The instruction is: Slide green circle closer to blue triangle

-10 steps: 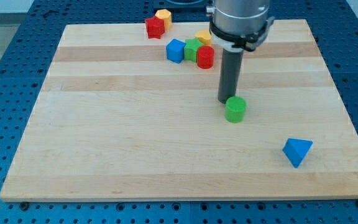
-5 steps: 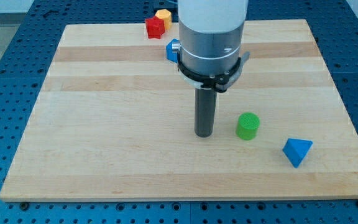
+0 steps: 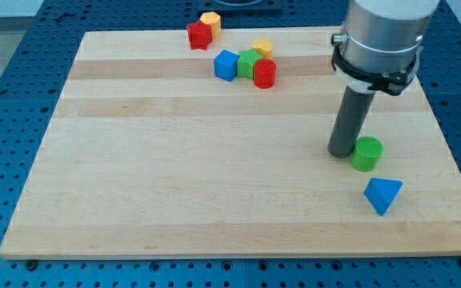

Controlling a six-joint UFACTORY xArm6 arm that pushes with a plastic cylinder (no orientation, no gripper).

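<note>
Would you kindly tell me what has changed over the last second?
The green circle slid toward the view's lower right, ending near the blue triangle. My tip swung left, then right, and now sits against the circle's left side. The triangle and the top cluster stayed put.

wooden board (image 3: pixel 174 176) on blue perforated table (image 3: pixel 14 120). my tip (image 3: pixel 341 153) down on board, touching or just beside green circle (image 3: pixel 366 153) on its view-left side. blue triangle (image 3: pixel 382 194) near green circle, toward view's bottom right, small gap between. cluster near view's top: blue cube (image 3: pixel 226 65), green block (image 3: pixel 249 63), red cylinder (image 3: pixel 264 74), yellow block (image 3: pixel 262 48) close together. red block (image 3: pixel 199 35) and orange block (image 3: pixel 210 20) at board's top edge, touching.
</note>
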